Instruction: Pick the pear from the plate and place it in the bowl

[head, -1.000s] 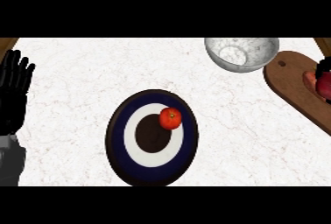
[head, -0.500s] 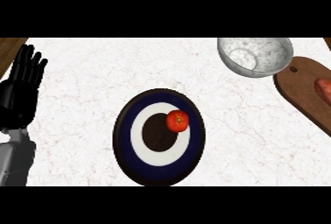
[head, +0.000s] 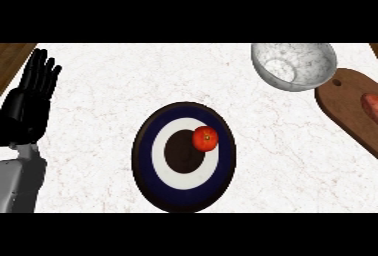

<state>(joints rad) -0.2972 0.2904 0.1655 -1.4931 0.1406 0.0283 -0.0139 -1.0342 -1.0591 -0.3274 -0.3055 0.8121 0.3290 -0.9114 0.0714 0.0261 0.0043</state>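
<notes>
A white marble-veined counter top (head: 96,125) fills the view, with strips of brown wood showing at its upper corners. Near the middle sits the round plate (head: 184,200), dark navy at the rim, then a white ring, then a dark brown centre. At three o'clock from it, against the right edge, lies a brown wooden cutting board (head: 347,107) with a small hole near its upper end; a red object (head: 370,102) rests on it, cut off by the edge, so I cannot tell what it is. At one o'clock from the plate, touching the board's upper end or just beside it, stands a round white speckled bowl (head: 294,65). At nine o'clock, along the left edge, the left hand (head: 29,97) shows on its grey forearm (head: 16,182), black fingers straight and pointing up, holding nothing, well apart from the plate. Smallest is the task's fruit, a red-orange rounded pear (head: 205,138), lying on the plate's white ring at about two o'clock from the plate's centre, touching the brown centre's edge. The right hand is out of sight.
</notes>
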